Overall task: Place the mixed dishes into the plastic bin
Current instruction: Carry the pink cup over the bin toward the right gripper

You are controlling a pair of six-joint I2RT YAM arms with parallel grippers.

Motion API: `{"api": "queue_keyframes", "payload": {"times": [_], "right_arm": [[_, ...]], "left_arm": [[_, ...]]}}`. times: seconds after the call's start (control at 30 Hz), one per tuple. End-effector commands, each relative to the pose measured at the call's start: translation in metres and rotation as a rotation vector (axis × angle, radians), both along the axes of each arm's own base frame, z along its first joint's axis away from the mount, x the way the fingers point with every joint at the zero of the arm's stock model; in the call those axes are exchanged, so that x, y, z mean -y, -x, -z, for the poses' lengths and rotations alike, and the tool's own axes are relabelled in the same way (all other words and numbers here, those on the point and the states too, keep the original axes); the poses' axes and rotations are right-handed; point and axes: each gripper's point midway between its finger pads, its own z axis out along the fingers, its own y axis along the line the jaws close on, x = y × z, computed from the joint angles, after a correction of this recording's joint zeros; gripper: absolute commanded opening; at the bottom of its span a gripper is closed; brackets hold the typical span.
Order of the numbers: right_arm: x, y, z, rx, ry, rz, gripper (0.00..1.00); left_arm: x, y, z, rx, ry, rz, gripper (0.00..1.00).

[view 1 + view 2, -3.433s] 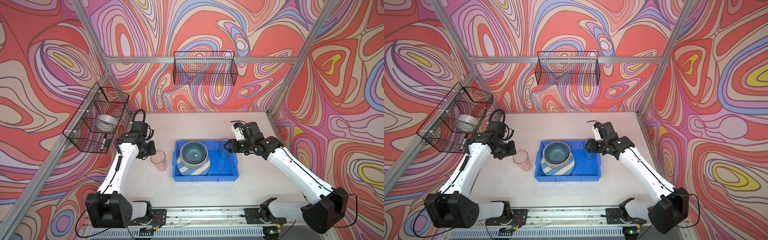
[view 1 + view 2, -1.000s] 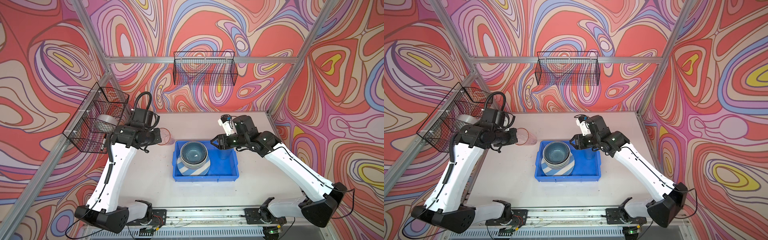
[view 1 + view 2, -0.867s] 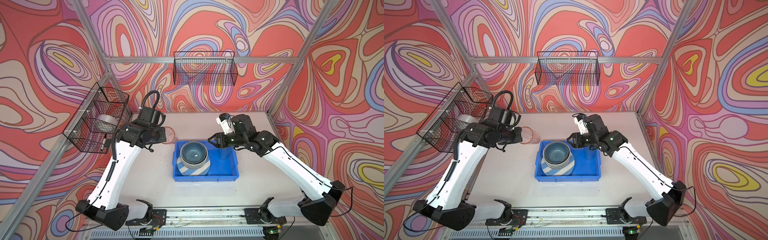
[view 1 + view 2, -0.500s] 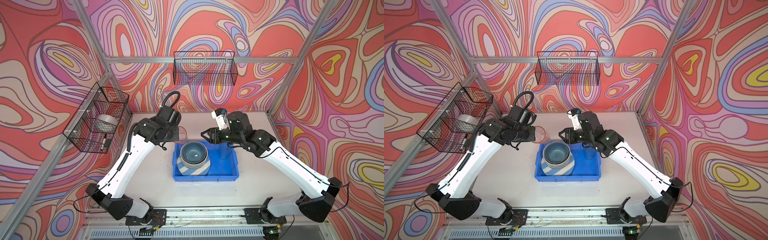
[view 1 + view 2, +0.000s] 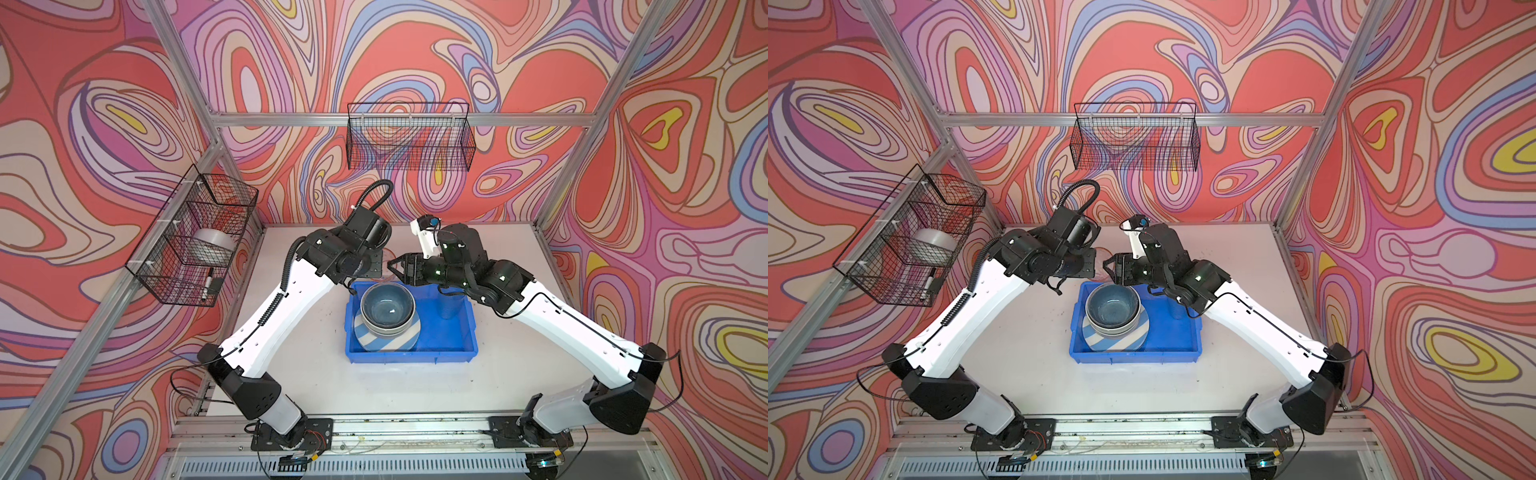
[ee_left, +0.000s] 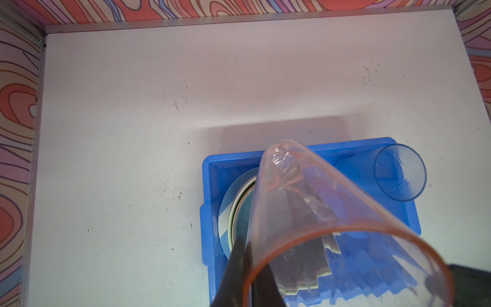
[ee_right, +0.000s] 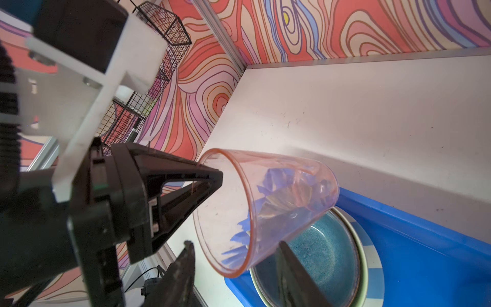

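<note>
My left gripper [image 6: 249, 268] is shut on the rim of a pink tumbler [image 6: 305, 202], one finger inside and one outside. It holds the tumbler tipped on its side in the air over the back left corner of the blue plastic bin [image 5: 411, 358]. My right gripper [image 7: 235, 244] is open, its jaws just to the right of the tumbler's [image 7: 265, 202] mouth; I cannot tell whether they touch. In the bin a dark blue bowl [image 5: 388, 307] sits in a pale green bowl [image 7: 362, 265] on a striped plate [image 5: 386, 341]. A bluish tumbler [image 5: 451, 305] stands at the bin's right.
A black wire basket [image 5: 195, 241] on the left wall holds a white tape roll [image 5: 212, 245] and a marker. Another wire basket [image 5: 409, 141] hangs on the back wall. Both arms meet above the bin's back edge.
My left arm has carried the pink tumbler rightward to the bin's back corner. My right gripper has swung left to meet it and is now close beside its mouth.
</note>
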Motion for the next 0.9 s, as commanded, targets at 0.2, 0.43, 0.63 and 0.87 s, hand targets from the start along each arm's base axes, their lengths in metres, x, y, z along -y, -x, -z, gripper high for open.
{"api": "queue_keyframes", "payload": {"times": [0.2, 0.43, 0.63, 0.87], "right_arm": [[0.001, -0.021, 0.029, -0.046, 0.105, 0.098, 0.49], [0.007, -0.031, 0.042, -0.067, 0.170, 0.164, 0.47], [0.006, -0.036, 0.052, -0.101, 0.227, 0.183, 0.43], [0.006, -0.040, 0.054, -0.101, 0.239, 0.194, 0.32]], "left_arm": [[0.015, -0.006, -0.009, 0.041, -0.011, 0.036, 0.00], [0.023, -0.005, -0.015, 0.062, -0.008, 0.080, 0.00], [0.035, -0.005, -0.016, 0.066, 0.012, 0.135, 0.00], [0.038, -0.004, -0.024, 0.088, 0.031, 0.153, 0.08]]}}
